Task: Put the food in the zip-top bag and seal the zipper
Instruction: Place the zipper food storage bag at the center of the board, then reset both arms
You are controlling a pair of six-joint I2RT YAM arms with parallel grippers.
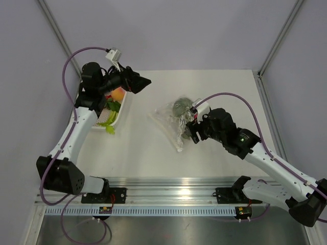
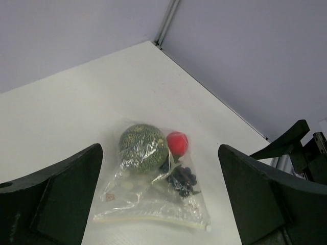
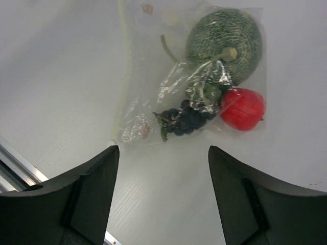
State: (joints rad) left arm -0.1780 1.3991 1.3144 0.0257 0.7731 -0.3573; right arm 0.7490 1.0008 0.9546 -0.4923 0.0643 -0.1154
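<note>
The zip-top bag [image 1: 166, 116] lies flat mid-table. Inside it are a green netted melon [image 3: 225, 43], a red ball [image 3: 242, 108] and a dark purple grape bunch [image 3: 186, 118]. The zipper [image 2: 153, 220] runs as one pale strip along the bag's left edge; I cannot tell if it is sealed. My right gripper [image 1: 190, 128] is open and empty, hovering just off the bag's near right edge. My left gripper [image 1: 144, 81] is open and empty, raised beside the tray and pointing toward the bag [image 2: 153, 189]. More food, an orange ball [image 1: 118, 94] and green leafy pieces [image 1: 110, 118], stays in the tray.
A white oblong tray [image 1: 122, 109] stands at the left under the left arm, with one leafy piece hanging over its near end. Frame posts rise at the back corners. A metal rail [image 1: 173, 186] runs along the near edge.
</note>
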